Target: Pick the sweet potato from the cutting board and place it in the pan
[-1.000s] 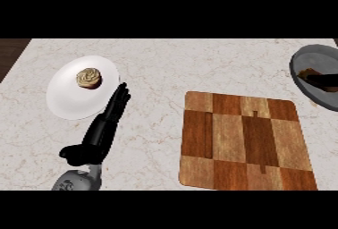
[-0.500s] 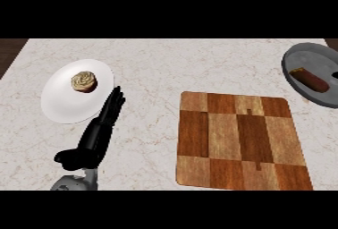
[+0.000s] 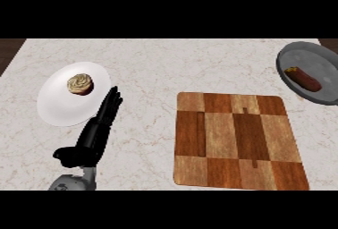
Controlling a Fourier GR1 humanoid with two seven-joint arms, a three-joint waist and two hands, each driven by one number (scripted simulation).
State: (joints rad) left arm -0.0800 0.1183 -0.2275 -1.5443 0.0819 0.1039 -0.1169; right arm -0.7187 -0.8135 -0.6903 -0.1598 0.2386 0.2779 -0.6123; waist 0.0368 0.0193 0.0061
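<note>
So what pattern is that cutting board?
The cutting board is a checkered patchwork of light and dark brown wood, per the head view.

Bare counter (image 3: 152, 67) lies between the plate (image 3: 56, 105) and the cutting board (image 3: 238, 138), with the pan (image 3: 300, 56) far right.

The left hand (image 3: 92, 134) lies open at lower left, fingers straight and pointing up-right, thumb out sideways

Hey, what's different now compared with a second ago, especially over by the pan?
The dark shape that covered the pan a second ago is gone, so the sweet potato lies there in plain sight. The view has shifted slightly. The left hand stays open beside the white plate with its cupcake; the cutting board stays bare.
</note>
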